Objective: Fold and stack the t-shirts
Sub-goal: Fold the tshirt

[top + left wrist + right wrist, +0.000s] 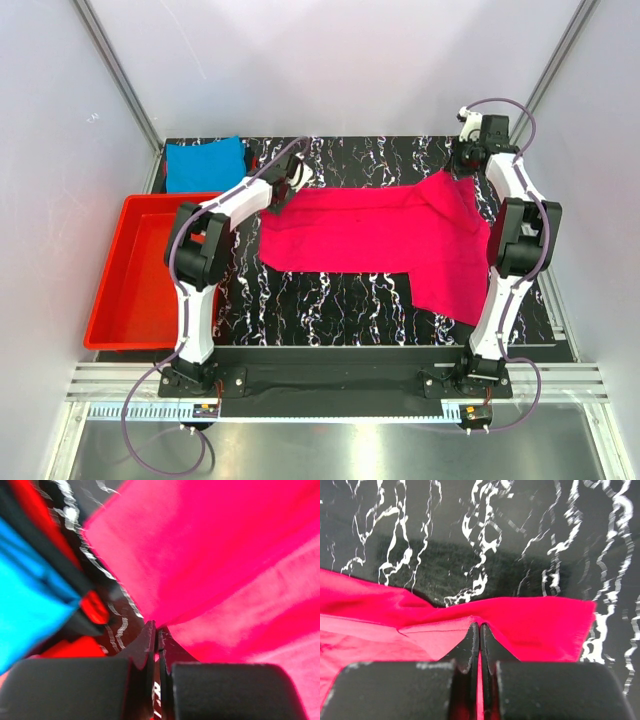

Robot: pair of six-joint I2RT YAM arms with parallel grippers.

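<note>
The pink t-shirt (380, 230) lies spread across the black marbled mat (340, 300), with one part hanging toward the near right. My left gripper (280, 197) is at the shirt's far left corner. In the left wrist view this gripper (156, 630) is shut, with pink cloth (210, 555) pinched at the tips. My right gripper (458, 172) is at the shirt's far right corner. In the right wrist view it (479, 627) is shut on a fold of the pink t-shirt (540, 625). The blue t-shirt (205, 163) lies folded at the far left corner, also seen as blue cloth (25, 595) in the left wrist view.
A red plastic tray (115, 300) stands at the left, beside the mat and just in front of the blue shirt. White walls with metal corner posts close in the back and both sides. Bare mat (495, 530) shows beyond the shirt's far edge.
</note>
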